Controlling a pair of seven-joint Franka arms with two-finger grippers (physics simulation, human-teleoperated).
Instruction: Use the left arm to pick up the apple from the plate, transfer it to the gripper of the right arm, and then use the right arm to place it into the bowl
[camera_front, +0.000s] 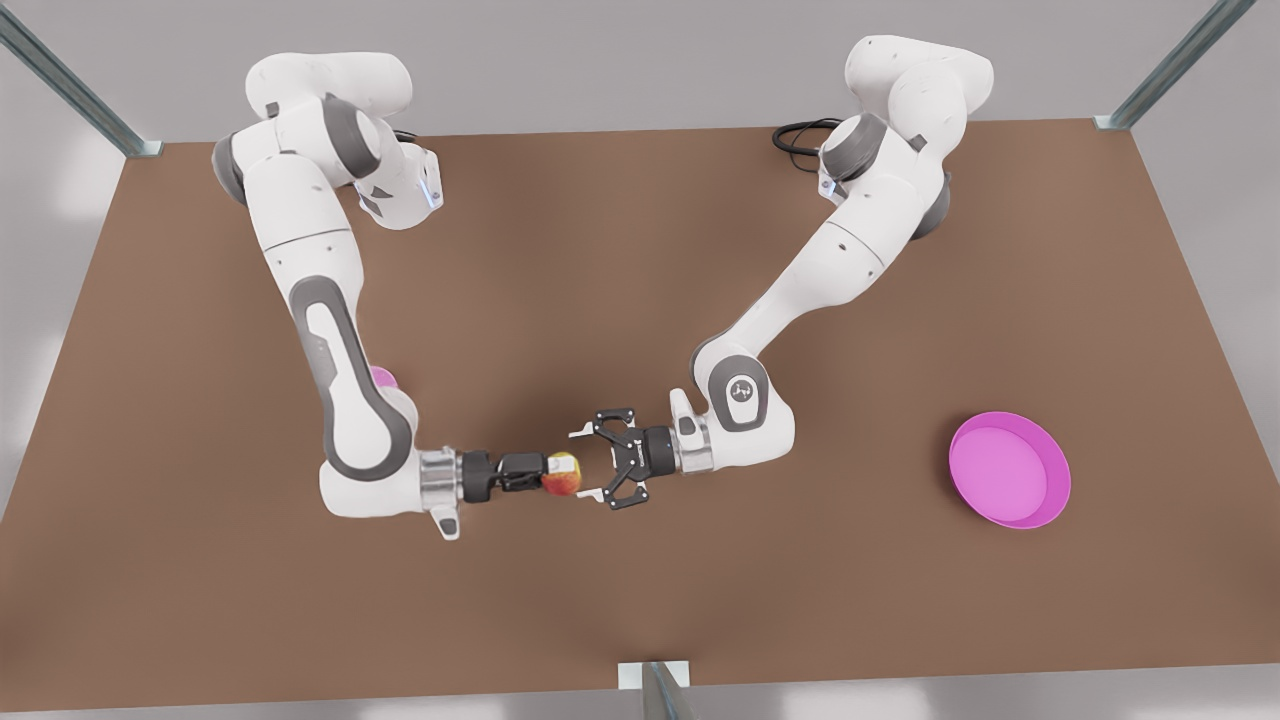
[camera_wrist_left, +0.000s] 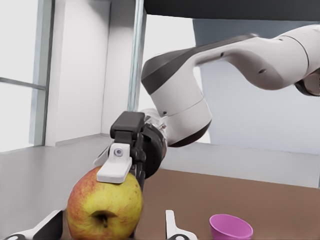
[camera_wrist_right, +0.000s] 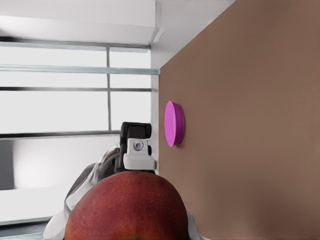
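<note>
From my console, the handover looks all but done. The apple (camera_front: 563, 474) is off the plate (camera_front: 1005, 470) and held in the air above the middle of the table (camera_front: 640, 300), so I judge the pickup finished.

The right gripper (camera_front: 548, 474) reaches to the apple from the side away from the plate, and its fingers are clamped on the fruit. The left gripper (camera_front: 582, 463) faces it from the apple's plate side. Its fingers are spread wide, one tip on each side of the apple, and as far as I can see they are not pressing on it. In the left wrist view the apple sits between those parted tips, with the right gripper gripping it from behind.

The bowl (camera_front: 382, 378) stands well away from the apple, behind the right arm's forearm, which partly hides it in the front view. The plate lies far off on the apple's other side, with nothing in it.

What I think is left:
- Back the left arm clear of the apple.
- Swing the right arm to the bowl.
- Lower the apple in and let go.
</note>
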